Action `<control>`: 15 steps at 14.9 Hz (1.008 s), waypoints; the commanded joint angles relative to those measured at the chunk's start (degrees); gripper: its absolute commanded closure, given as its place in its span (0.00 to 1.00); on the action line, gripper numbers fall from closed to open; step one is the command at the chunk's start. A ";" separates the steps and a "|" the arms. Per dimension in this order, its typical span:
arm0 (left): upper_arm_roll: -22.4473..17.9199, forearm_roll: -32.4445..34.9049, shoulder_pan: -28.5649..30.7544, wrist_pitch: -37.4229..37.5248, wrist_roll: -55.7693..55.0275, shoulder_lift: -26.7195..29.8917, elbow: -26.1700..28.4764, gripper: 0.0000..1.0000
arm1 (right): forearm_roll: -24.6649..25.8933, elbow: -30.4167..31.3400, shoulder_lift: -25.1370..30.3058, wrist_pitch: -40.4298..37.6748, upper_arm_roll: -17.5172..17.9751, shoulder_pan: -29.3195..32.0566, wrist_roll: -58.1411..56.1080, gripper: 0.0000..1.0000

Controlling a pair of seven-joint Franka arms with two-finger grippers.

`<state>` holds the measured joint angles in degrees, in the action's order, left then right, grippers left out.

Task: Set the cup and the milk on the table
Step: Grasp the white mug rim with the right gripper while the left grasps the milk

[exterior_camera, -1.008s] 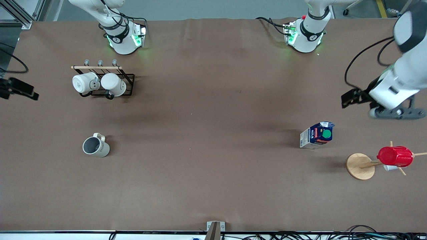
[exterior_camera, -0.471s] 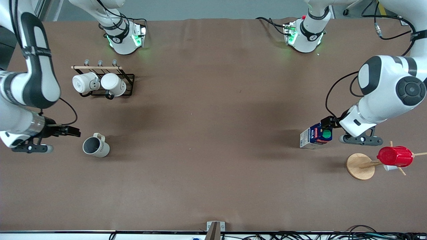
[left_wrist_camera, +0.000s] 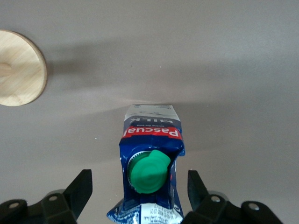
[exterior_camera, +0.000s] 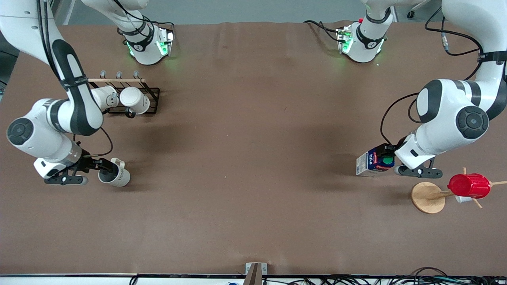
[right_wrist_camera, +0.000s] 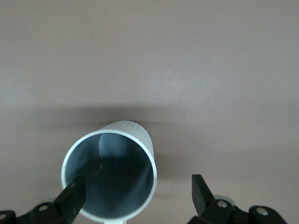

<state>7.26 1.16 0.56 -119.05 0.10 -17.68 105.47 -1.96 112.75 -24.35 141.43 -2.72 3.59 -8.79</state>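
Both arms are closing in: right gripper [exterior_camera: 103, 165], spread, straddling cup [exterior_camera: 115, 175]; left gripper [exterior_camera: 390, 155], spread, bracketing milk [exterior_camera: 374, 160]; grasps imminent.

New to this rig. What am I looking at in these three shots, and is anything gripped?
Two white robot arms work at a brown table. The wide shot comes from a high camera facing them; the other two come from cameras on each arm's wrist.

The left gripper is down at the milk, fingers open on either side of the carton. The right gripper is at the cup, one of its fingers at the rim, open. Neither is closed on anything; both things stand on the table.

Also there: a rack with two white mugs and a wooden stand with a red cup.
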 commanded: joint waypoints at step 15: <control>0.65 0.42 -0.04 3.01 0.16 1.68 -1.92 0.62 | -1.03 -2.34 -1.49 -2.62 0.08 -0.07 -2.11 1.00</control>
<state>7.57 1.16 0.52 -118.67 0.12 -17.70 104.91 -2.06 112.41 -26.83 143.30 -2.94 3.75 -10.46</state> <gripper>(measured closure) 0.621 0.960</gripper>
